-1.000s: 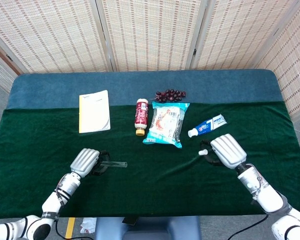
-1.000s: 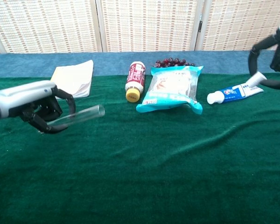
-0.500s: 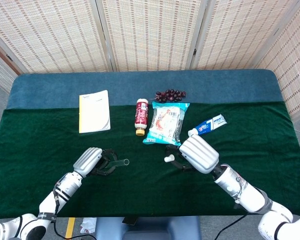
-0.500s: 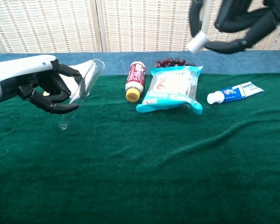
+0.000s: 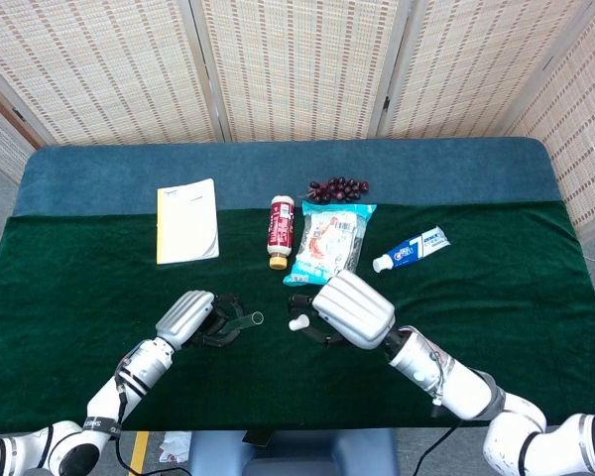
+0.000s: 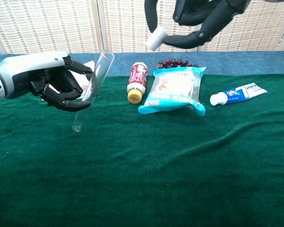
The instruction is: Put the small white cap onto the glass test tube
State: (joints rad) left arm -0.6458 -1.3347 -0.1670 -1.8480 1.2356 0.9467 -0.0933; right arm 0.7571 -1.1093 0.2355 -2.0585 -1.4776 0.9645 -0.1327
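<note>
My left hand (image 5: 188,316) (image 6: 42,85) grips the glass test tube (image 6: 91,90) (image 5: 240,322), held above the green cloth. In the chest view the tube stands nearly upright, tilted with its open mouth up and to the right. My right hand (image 5: 349,308) (image 6: 199,19) pinches the small white cap (image 5: 298,322) (image 6: 155,38) between thumb and finger. The cap hangs to the right of the tube's mouth with a clear gap between them.
Behind the hands lie a yellow notebook (image 5: 186,220), a small red-labelled bottle (image 5: 280,231), a blue snack packet (image 5: 329,246), a toothpaste tube (image 5: 411,248) and a bunch of dark grapes (image 5: 338,187). The green cloth (image 5: 79,288) covers the table (image 5: 278,159).
My right hand has carried the cap leftward across the table toward the tube. My left hand has lifted the tube and tipped it from lying flat to nearly upright.
</note>
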